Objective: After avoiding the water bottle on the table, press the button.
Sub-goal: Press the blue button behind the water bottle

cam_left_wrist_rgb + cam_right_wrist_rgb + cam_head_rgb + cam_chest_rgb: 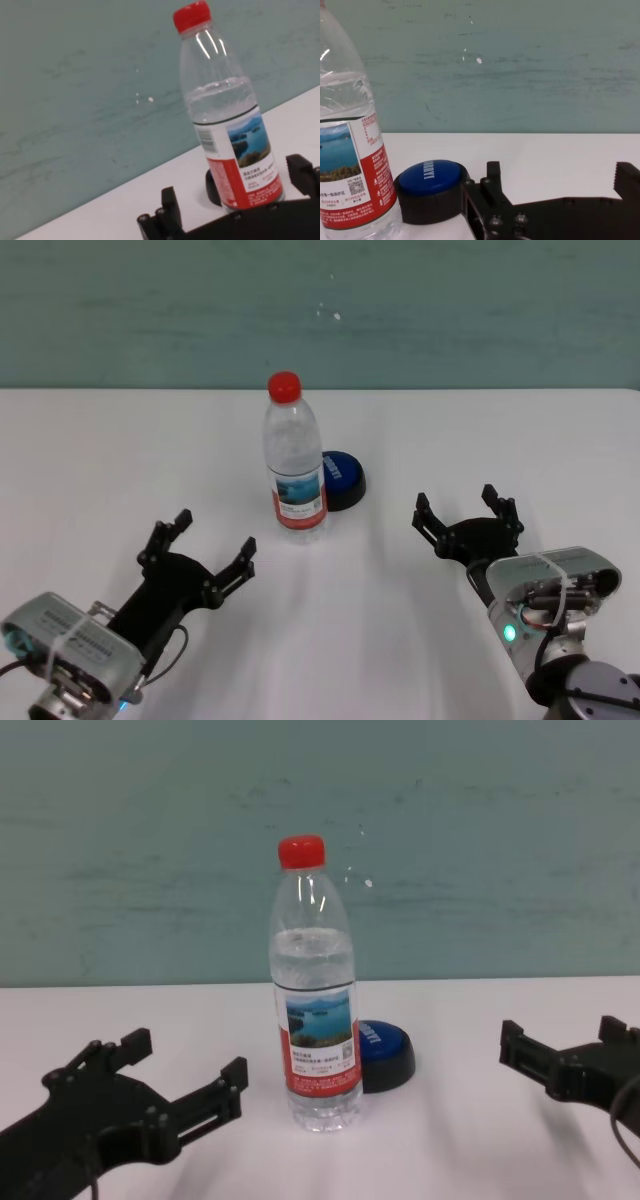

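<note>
Left gripper (200, 550) and right gripper (467, 516): black two-fingered claws with serrated tips and visible screws, mounted on grey, labelled wrists with lit indicator lights.

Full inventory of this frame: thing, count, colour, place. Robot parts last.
water bottle: 1, clear with red cap and blue-and-red label, upright at the table's middle, in front of the button.
button: 1, blue dome on black base, just behind the bottle and to its right, partly hidden by it.
table: 1, white, spans the whole view.
wall: 1, teal, behind the table's far edge.
left gripper: 1, black, jaws open, near left, short of the bottle.
right gripper: 1, black, jaws open, near right, to the right of the button.
</note>
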### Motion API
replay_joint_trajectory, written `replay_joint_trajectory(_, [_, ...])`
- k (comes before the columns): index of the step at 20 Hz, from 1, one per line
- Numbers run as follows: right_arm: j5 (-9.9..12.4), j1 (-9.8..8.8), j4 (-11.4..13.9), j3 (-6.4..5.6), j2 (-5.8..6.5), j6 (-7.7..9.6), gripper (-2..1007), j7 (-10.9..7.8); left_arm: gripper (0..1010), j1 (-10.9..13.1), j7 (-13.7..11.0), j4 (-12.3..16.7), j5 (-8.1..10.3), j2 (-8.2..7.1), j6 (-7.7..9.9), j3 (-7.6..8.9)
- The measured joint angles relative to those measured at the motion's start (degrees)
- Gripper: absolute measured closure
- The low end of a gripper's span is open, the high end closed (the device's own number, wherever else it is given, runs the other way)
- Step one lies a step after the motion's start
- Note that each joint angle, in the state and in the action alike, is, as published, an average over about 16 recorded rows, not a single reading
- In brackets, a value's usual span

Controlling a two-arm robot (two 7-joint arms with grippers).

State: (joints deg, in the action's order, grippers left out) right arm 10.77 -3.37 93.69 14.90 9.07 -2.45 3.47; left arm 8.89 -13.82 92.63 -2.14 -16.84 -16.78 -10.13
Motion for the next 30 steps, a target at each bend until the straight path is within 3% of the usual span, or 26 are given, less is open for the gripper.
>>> replay_joint_trajectory(30, [0.0,0.0,0.0,0.0,0.0,0.0,1,0.0,10,0.4,0.3,0.8,-0.26,-0.33,0.42,0.19])
